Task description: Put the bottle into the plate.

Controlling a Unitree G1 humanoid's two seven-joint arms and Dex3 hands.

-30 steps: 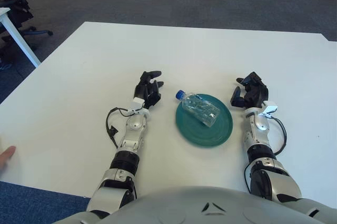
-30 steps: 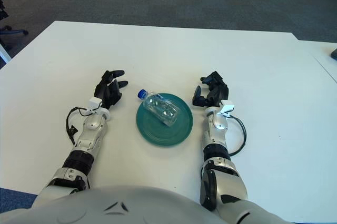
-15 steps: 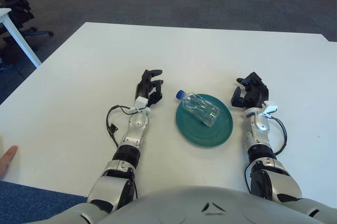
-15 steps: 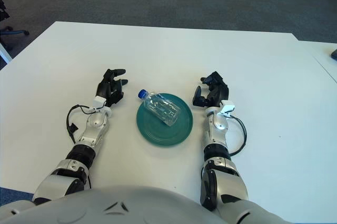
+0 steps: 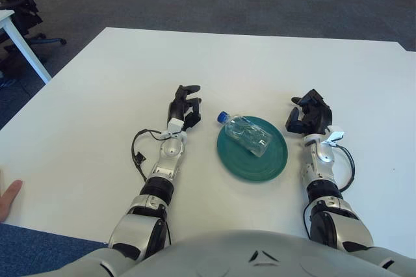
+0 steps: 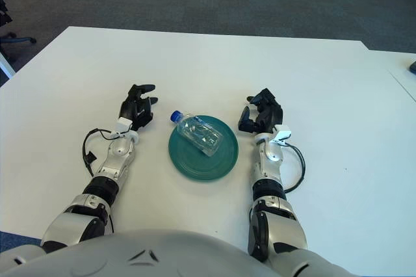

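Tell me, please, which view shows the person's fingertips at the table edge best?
The left eye view: the person's fingertips show at its lower left edge, on the white table. The right eye view leaves them out of frame.

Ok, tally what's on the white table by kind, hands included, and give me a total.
Bottle: 1, clear with a blue cap, lying on its side in the plate
Plate: 1, teal
Robot hands: 2, left hand left of the plate, right hand right of it, neither holding anything
Person's hand: 1
Total: 5
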